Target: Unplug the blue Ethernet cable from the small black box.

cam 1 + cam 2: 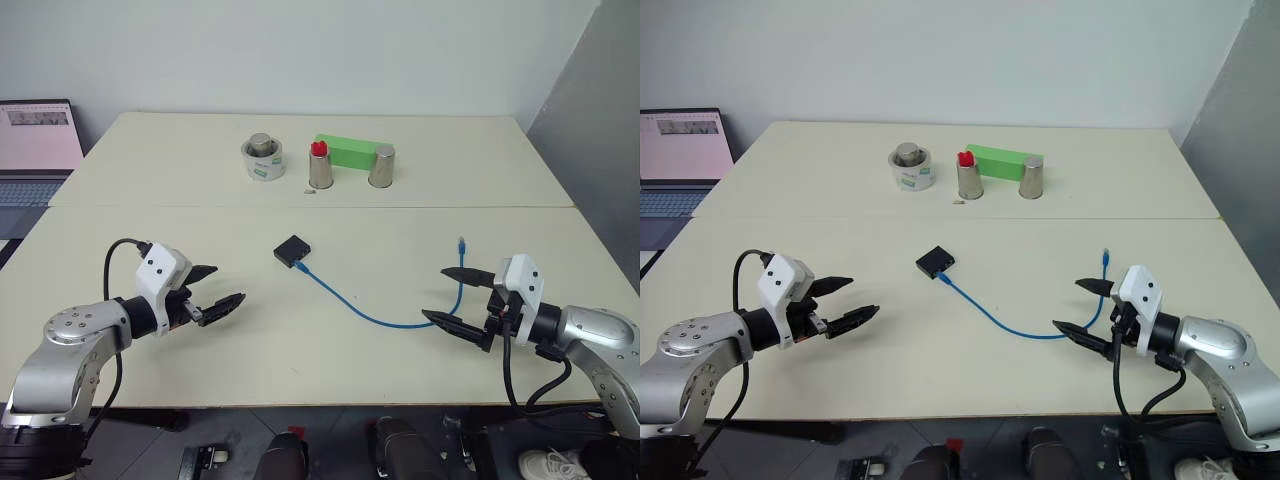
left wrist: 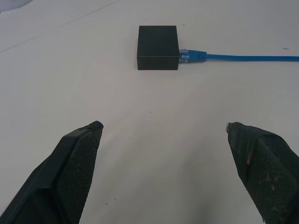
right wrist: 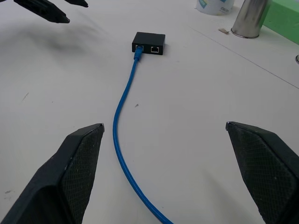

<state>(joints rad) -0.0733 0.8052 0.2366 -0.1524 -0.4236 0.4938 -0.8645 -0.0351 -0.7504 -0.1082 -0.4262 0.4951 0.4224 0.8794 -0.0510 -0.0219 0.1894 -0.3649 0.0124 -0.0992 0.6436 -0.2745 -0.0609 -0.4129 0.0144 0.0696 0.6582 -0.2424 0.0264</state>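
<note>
The small black box lies flat near the middle of the cream table. The blue Ethernet cable is plugged into the box's near-right side, curves toward my right arm and ends in a free plug farther back. My left gripper hovers open to the left of the box, nothing between its fingers. My right gripper stands open beside the cable's bend, empty. In the right wrist view the cable runs from the box toward me.
At the back of the table stand a white tape roll, two metal cups, one with a red top, and a green block. A laptop sits at the far left. A seam crosses the table.
</note>
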